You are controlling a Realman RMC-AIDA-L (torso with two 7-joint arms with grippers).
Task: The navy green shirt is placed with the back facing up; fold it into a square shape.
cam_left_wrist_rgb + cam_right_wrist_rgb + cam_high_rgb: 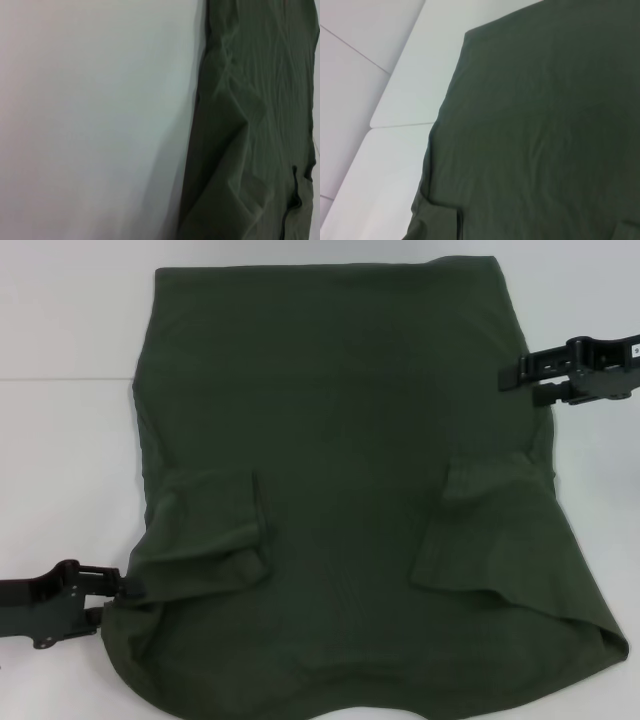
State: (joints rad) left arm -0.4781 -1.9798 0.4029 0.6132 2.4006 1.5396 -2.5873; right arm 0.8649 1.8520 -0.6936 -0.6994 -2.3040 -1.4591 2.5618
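No text, label, brand, number or sign can be read in any view; the navy green shirt [350,440] shows only plain fabric; a small pale mark sits on the right gripper [530,375], too small to make out.

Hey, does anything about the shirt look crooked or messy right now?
Yes. The navy green shirt has both sleeves folded in unevenly: the left sleeve lies bunched and wrinkled, and the right sleeve angles outward. The near right corner flares out, so the outline is lopsided.
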